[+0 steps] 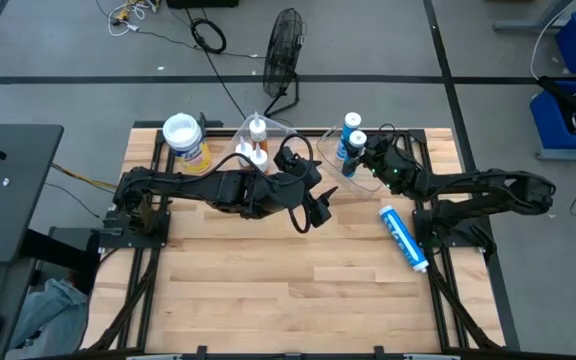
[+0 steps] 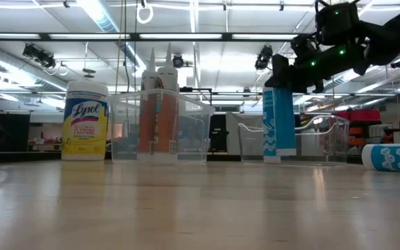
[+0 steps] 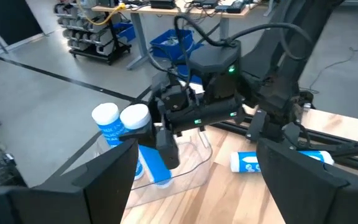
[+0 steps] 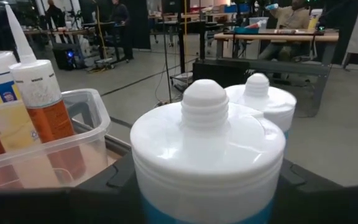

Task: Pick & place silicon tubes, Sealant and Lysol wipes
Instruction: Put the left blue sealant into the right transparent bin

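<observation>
Here, line by line:

Right gripper (image 1: 360, 152): pinched on an upright blue tube (image 2: 278, 121), held inside the right clear bin (image 2: 328, 139) at the table's far edge; the clamp is seen in the left wrist view (image 3: 166, 140).
Second blue tube (image 3: 106, 122): stood just beside the held one; in the low view it is hidden behind it.
Third blue tube (image 1: 404, 238): laid flat on the wooden table (image 1: 288, 300), near the right edge, apart from the bin.
Left gripper (image 1: 313, 212): held over the table's middle, fingers (image 3: 104, 180) spread, nothing between them.
Orange tubes (image 2: 157, 111): three, upright in the left clear bin (image 2: 189, 135).
Wipes canister (image 2: 85, 119): upright at the far left corner, beside the left bin; its label is read only in the low view.
Open room: the whole near half of the table is left bare.
</observation>
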You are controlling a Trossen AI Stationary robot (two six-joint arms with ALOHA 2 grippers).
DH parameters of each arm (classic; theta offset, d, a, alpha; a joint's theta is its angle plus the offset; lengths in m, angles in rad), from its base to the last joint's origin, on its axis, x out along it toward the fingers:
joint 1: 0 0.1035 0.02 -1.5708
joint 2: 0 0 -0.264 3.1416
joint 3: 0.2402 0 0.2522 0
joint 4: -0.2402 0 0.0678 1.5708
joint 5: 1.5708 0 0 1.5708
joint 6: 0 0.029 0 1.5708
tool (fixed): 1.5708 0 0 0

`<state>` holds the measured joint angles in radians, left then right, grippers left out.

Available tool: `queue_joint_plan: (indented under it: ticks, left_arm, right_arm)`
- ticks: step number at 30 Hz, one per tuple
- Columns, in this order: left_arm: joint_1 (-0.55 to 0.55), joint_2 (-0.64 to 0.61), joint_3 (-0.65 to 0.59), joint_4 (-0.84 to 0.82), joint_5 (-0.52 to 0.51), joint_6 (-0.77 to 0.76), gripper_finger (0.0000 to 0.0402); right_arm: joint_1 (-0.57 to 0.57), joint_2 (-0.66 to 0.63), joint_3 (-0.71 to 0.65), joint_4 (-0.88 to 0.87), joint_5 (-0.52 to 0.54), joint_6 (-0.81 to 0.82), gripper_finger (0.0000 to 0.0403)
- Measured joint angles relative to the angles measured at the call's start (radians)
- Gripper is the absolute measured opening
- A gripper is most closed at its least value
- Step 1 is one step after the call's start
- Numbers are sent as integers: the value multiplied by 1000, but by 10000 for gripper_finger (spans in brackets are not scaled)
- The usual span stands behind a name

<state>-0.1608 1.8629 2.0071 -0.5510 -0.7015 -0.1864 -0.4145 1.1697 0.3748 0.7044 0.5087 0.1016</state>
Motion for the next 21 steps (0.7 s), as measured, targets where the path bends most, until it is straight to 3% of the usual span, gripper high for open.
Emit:
queue_joint_plan:
  ticks: [21]
  left_arm:
    - [0, 0, 0, 0, 28, 0, 330]
  right_arm:
    - [12, 95, 1, 62, 0, 29, 210]
